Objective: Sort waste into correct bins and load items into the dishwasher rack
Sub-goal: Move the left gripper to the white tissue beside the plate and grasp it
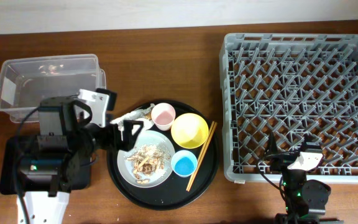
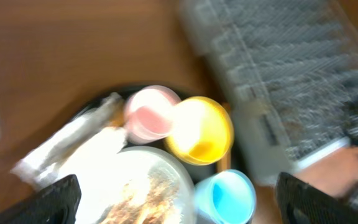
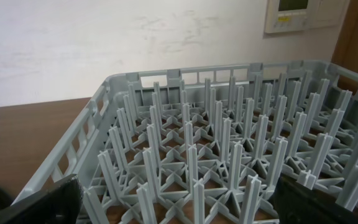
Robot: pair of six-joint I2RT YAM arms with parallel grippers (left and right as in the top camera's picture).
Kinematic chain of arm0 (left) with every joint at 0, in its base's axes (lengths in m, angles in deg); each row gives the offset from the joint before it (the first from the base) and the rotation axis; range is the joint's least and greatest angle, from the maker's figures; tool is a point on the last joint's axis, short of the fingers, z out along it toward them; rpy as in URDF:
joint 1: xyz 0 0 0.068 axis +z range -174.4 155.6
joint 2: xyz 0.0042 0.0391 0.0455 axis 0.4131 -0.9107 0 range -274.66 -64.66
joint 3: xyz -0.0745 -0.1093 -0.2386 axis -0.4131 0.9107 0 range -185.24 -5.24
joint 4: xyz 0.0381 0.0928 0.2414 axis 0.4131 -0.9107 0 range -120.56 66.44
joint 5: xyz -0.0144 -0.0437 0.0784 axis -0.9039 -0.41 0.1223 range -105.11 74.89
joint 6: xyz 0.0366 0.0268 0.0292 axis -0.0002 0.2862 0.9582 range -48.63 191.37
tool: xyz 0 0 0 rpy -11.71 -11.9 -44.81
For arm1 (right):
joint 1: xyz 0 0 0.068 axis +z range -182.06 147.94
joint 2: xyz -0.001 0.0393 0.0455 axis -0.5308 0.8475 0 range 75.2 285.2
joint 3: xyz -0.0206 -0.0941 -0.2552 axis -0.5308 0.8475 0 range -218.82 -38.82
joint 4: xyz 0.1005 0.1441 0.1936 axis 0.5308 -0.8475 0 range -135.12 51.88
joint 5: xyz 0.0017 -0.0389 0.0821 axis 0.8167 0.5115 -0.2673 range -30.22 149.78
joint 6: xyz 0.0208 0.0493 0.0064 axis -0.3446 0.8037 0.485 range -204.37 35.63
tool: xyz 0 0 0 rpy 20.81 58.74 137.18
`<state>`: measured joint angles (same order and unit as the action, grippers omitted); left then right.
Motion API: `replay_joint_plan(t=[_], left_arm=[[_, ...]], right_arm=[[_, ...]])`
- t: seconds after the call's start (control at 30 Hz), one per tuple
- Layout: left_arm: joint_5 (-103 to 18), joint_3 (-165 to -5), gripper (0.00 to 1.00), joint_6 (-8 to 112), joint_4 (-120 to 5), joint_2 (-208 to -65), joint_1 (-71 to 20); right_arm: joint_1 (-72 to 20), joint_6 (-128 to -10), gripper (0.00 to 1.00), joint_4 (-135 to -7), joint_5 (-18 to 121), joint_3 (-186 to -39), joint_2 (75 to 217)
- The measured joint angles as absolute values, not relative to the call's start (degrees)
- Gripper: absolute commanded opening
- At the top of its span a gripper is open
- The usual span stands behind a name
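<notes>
Closest in, the right gripper (image 1: 288,152) is hanging just at the near wall of the dishwasher rack (image 1: 297,38), jaws spread wide and holding nothing. The rack isn't carrying anything yet.

Over on the left, the arm is covering a good part of the shallow black tray (image 1: 8,168). The left gripper (image 1: 132,132) is reaching over the left edge of the round black tray (image 1: 160,198), jaws also wide apart with nothing between them.

On that round tray, going front to back:
- the light-blue cup (image 1: 184,163) is sitting beside the pale grey plate (image 1: 163,168), which is carrying the crumbly food scraps (image 1: 146,158)
- the chopsticks (image 1: 201,155) are lying slanted along the right side
- the yellow bowl (image 1: 189,130) is sitting behind the blue cup, with the pink cup (image 1: 163,116) beside it
- the crumpled napkins (image 1: 131,118) with the brown wrapper (image 1: 146,112) are lying up against the pink cup

The clear tub (image 1: 5,93) is waiting at the far left.

What I'm worrying about:
- The napkins are lying so close to the pink cup that grabbing them could drag or tip it.
- The scraps are loose, so tilting the plate carelessly could be sending crumbs onto the tray instead of into a bin.
- The arm is also partly blocking the black tray.
- The left wrist view is blurring badly, so aiming looks dicey.
</notes>
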<state>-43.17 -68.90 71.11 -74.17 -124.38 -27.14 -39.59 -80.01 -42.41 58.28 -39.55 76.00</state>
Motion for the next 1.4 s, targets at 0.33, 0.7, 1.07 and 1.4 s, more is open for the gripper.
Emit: replay_joint_plan(t=[0.33,0.7,1.07,1.4], left_arm=[[-32.2,-71.4,0.63,68.7,-76.4,-128.1,-28.1],[-30.3,-71.5,0.42,68.5,-80.0,-150.7,-28.4],[-20.6,-69.3,0.42,68.3,-78.4,-155.4,-28.8],[-20.0,-61.9,0.55,68.1,-69.1,-155.5,-28.8]], right_arm=[[-39.6,-80.0,0.99,-42.4,58.3,-39.5,76.0],[-39.6,-80.0,0.99,-42.4,58.3,-39.5,76.0],[-39.6,-80.0,0.99,-42.4,58.3,-39.5,76.0],[-39.6,-80.0,0.99,-42.4,58.3,-39.5,76.0]])
